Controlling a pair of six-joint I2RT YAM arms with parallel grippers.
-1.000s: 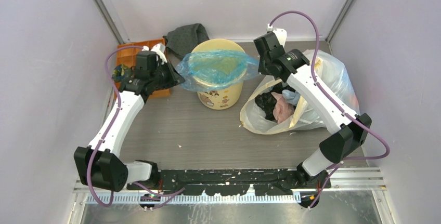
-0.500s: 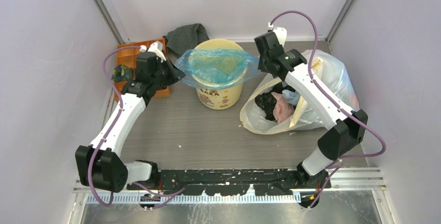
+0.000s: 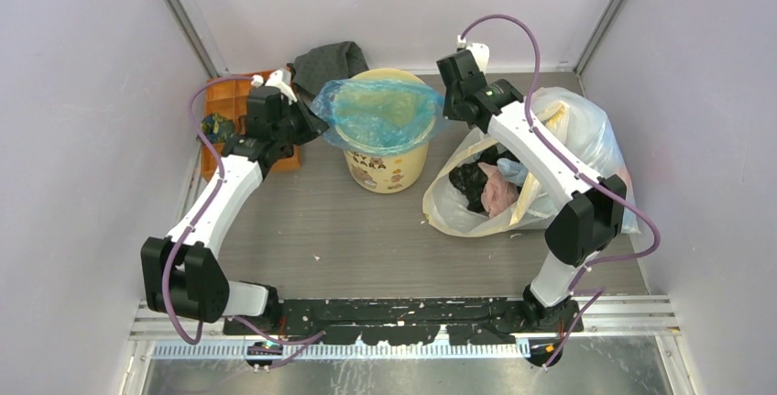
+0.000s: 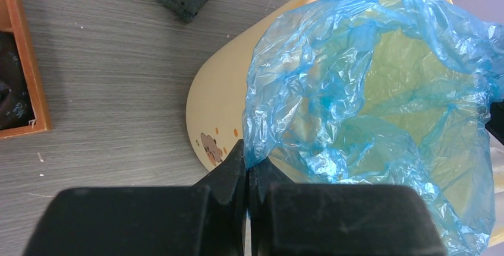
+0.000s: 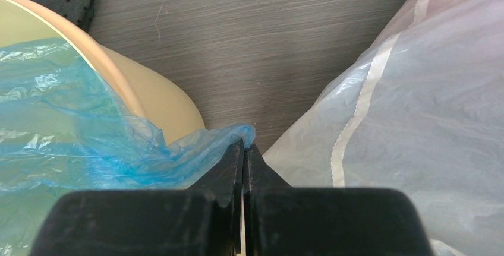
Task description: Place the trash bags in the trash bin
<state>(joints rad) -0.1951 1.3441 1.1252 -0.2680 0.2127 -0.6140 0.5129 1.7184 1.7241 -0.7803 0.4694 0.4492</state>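
Note:
The light-blue trash bag [image 3: 380,113] is stretched open over the mouth of the cream-yellow trash bin [image 3: 389,168] at the back middle of the table. My left gripper [image 3: 311,123] is shut on the bag's left edge, beside the bin's left rim. My right gripper [image 3: 443,109] is shut on the bag's right edge, beside the bin's right rim. In the left wrist view the bag [image 4: 380,89] sags into the bin [image 4: 220,95] ahead of my gripper [image 4: 248,158]. In the right wrist view my gripper [image 5: 244,147] pinches a corner of the bag [image 5: 77,137] over the bin's rim [image 5: 148,95].
A large whitish-clear sack [image 3: 541,170] with yellow patches, holding trash, lies right of the bin, under my right arm. An orange compartment tray [image 3: 224,102] sits at the back left. A dark grey cloth [image 3: 325,65] lies behind the bin. Walls close in on three sides.
Both grippers have moved toward the back wall with the bag's edges, and the bag now sits further back over the bin's mouth, sagging into it.

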